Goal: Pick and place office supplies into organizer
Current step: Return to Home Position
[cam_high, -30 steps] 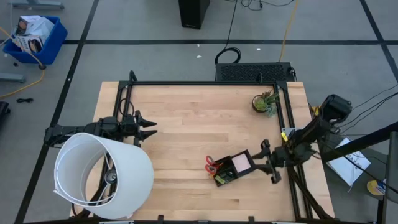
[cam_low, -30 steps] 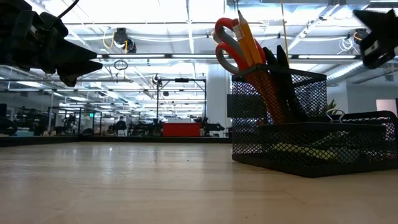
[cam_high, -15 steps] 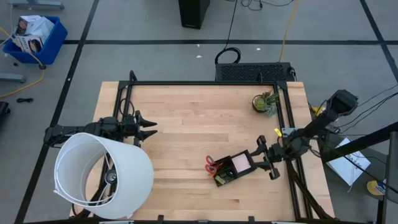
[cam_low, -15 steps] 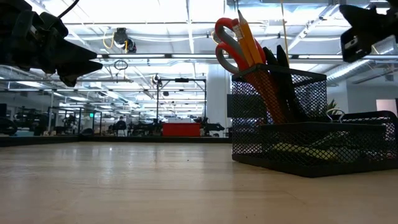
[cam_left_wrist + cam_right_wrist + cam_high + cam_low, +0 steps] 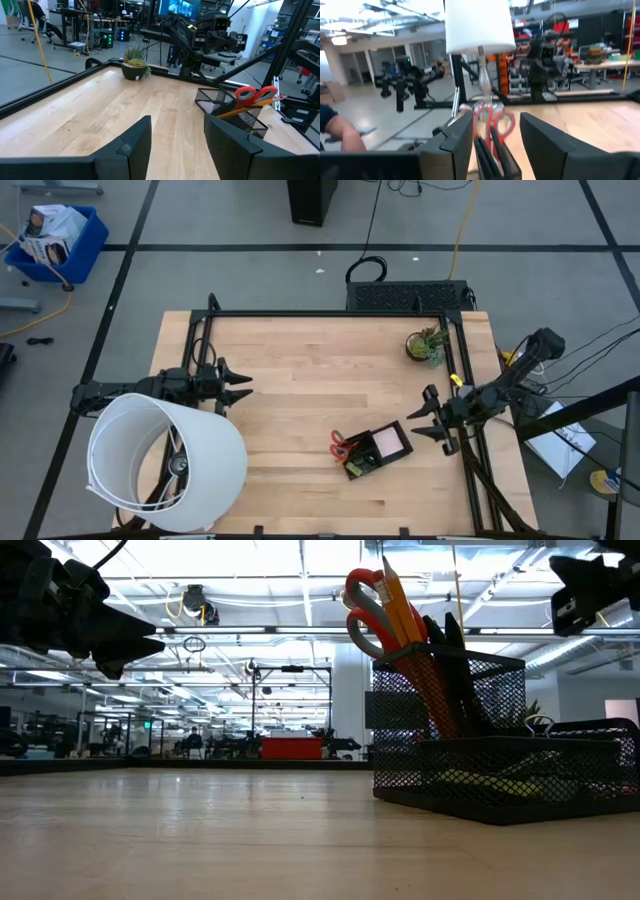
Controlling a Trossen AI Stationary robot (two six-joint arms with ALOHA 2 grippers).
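The black mesh organizer (image 5: pixel 375 451) (image 5: pixel 497 745) stands on the table's near right part. Red-handled scissors (image 5: pixel 365 602) (image 5: pixel 252 93), an orange pencil (image 5: pixel 400 600) and black pens (image 5: pixel 448 640) stand upright in its cup. The pink pad (image 5: pixel 386 443) lies in its tray, and a clip's wire loop (image 5: pixel 540 724) shows above the tray wall. My right gripper (image 5: pixel 424 418) (image 5: pixel 495 145) hovers open just right of the organizer, pointing toward it, touching nothing. My left gripper (image 5: pixel 243 387) (image 5: pixel 177 145) waits open at the table's left side.
A large white lampshade (image 5: pixel 165 462) covers the near left corner. A small potted plant (image 5: pixel 427 345) (image 5: pixel 134 67) stands near the far right corner. Black frame rails (image 5: pixel 330 313) run along the table's far and side edges. Bare wood lies between the two arms.
My right gripper has drawn back from the organizer's right end, moving toward the table's far edge and turning a little. It stays open throughout. The organizer and what it holds have kept still.
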